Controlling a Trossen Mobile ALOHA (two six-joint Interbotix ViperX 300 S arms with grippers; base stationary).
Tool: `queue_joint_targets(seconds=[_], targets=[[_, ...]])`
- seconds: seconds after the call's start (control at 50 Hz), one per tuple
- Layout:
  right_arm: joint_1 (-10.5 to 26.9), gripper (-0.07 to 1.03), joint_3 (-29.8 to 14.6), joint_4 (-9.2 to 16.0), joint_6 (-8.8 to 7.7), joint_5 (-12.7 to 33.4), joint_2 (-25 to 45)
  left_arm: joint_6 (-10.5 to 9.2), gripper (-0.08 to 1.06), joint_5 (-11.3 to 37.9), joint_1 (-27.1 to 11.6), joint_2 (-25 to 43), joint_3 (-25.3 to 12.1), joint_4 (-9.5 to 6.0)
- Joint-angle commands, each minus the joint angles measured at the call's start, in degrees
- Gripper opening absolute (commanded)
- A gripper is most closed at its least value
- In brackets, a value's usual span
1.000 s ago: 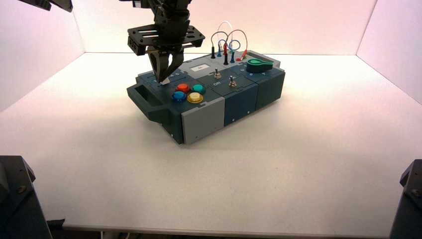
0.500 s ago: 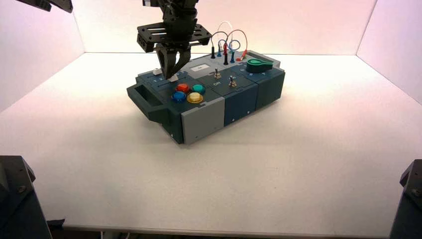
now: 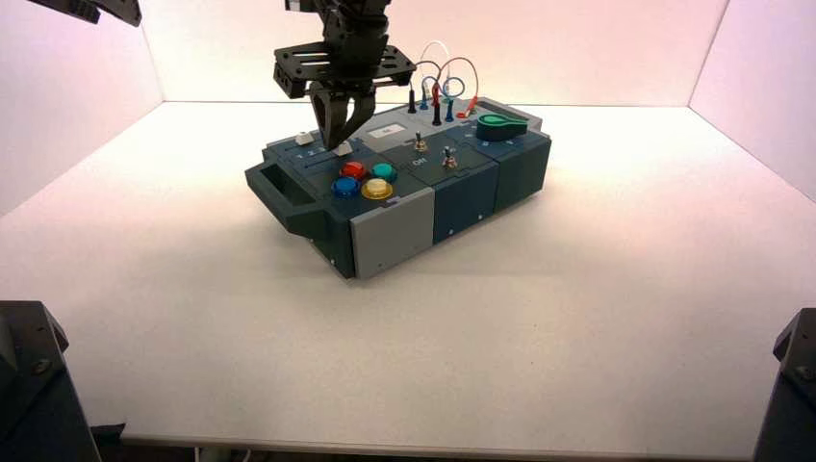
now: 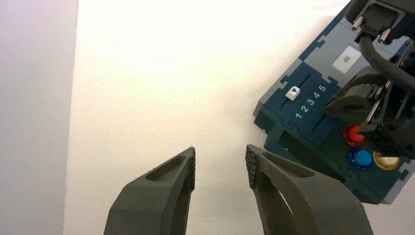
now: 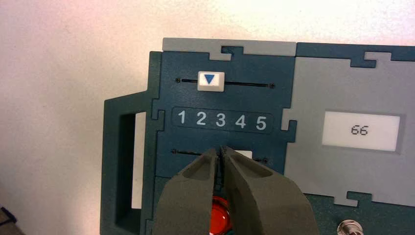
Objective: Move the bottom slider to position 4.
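Right end effector [image 5: 221,152] down over the box's [image 3: 462,197] slider panel, at the box's far-left corner. Fingers [image 5: 259,191] pressed almost together, only a hairline gap between the tips, nothing gripped between them. Tips resting at the bottom slider's track, just beside the bottom slider [image 5: 243,155]; white knob peeking out on one side of the tips, roughly below position 4 [image 5: 240,122], partly hidden by the fingers. Cannot tell whether tips and knob touch.

Numeral row on the panel reading 1 2 3 4 5, between the two tracks. Top slider [image 5: 210,81], white knob with blue triangle, sitting above the 2. Small display [image 5: 360,131] on the grey panel beside the sliders showing 66.

In the high view, right end effector [image 3: 339,132] hanging from its arm above the same corner, white knob [image 3: 343,149] just under the tips. Red button [image 3: 353,170], green button [image 3: 384,172], blue button [image 3: 345,187] and yellow button [image 3: 376,190] on the near side of the sliders. Green knob [image 3: 500,125] and looped wires [image 3: 441,82] at the box's far-right end. Box standing turned, toward the far middle of the bench [image 3: 577,318].

Left end effector [image 4: 220,164] idle, well off the box over bare bench on the left side, fingers wide apart, empty.
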Motion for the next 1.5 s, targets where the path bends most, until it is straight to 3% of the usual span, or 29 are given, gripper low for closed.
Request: queue_joint_targets(seconds=[0.02,0.64,1.0,1.18,1.32,1.4,1.5], targets=[[-0.3,0.03,-0.6,0.0,0.00,-0.2,-1.8,-0.18,0.55,-0.4,0.0,-0.1,-0.6,-0.09],[-0.3,0.03,-1.1,0.0,0.00,-0.1,-5.4,-0.18,0.55,-0.4,0.0,0.4,-0.6,-0.09],[-1.8,0.03,0.3,-1.4,0.00,1.4,-8.5,-0.18,0.55,-0.5,-0.2,0.7,-0.6,-0.09],[-1.8,0.03,3.2,-2.7,0.00,1.9,-15.1,-0.18,0.55,-0.5,-0.6,2.2,-0.6,-0.09],[-1.8,0.05,7.3,-3.7,-0.97,2.1,-23.6,-0.18,0.55,-0.5,-1.4,4.5,-1.0,-0.09],[-1.8,0.13,10.3,-4.0,-1.49,2.7,-29.3,-0.18,0.55,-0.4,-2.2,5.4,-1.1,-0.09],[-1.8,0.32,14.6,-5.3,-1.58,4.9,-36.5,0.00,0.55,-0.4,-3.7,6.3,-1.1,-0.09]])
